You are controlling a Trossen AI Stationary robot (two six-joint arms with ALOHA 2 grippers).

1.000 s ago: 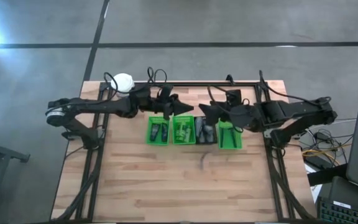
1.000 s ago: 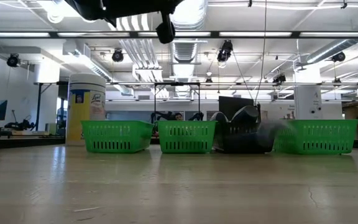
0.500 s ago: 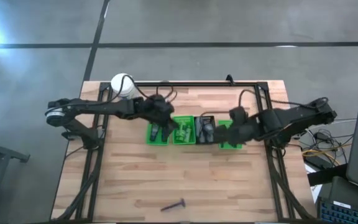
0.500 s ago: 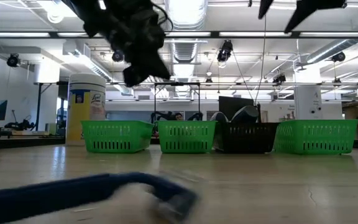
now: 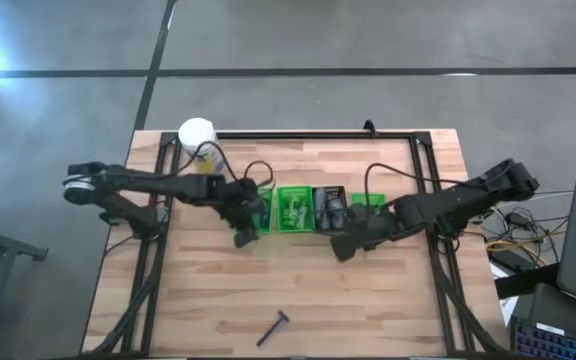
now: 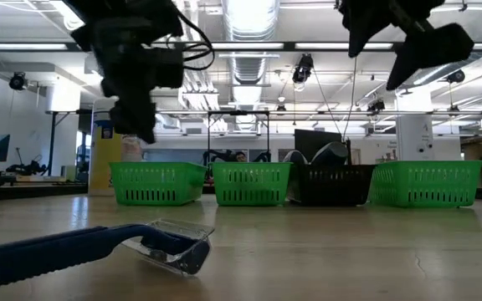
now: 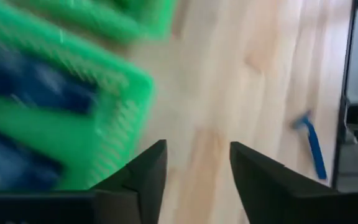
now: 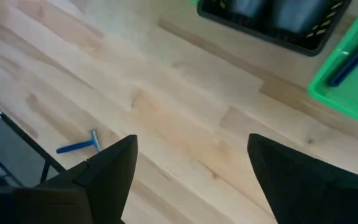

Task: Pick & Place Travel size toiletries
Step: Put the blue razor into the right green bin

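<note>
A blue razor (image 5: 274, 327) with a clear head cover lies flat on the wood near the table's front edge. It shows close up in the low view (image 6: 99, 245), and small in both wrist views (image 7: 310, 140) (image 8: 79, 145). My left gripper (image 5: 243, 236) (image 7: 194, 168) is open and empty, above the near edge of the leftmost green bin (image 7: 55, 93), which holds dark blue items. My right gripper (image 5: 343, 246) (image 8: 191, 168) is open and empty, over bare wood just in front of the black bin (image 8: 272, 18).
Four small bins stand in a row mid-table: two green ones at the left (image 5: 293, 210), a black one (image 5: 330, 208) and a green one (image 5: 370, 204). A white canister (image 5: 196, 132) stands at the far left corner. Bare wood lies between bins and razor.
Both grippers have come from the far side of the bins toward the near edge, and the left one has also gone left. The razor has shot from just in front of the bins to the table's front and now lies still.
</note>
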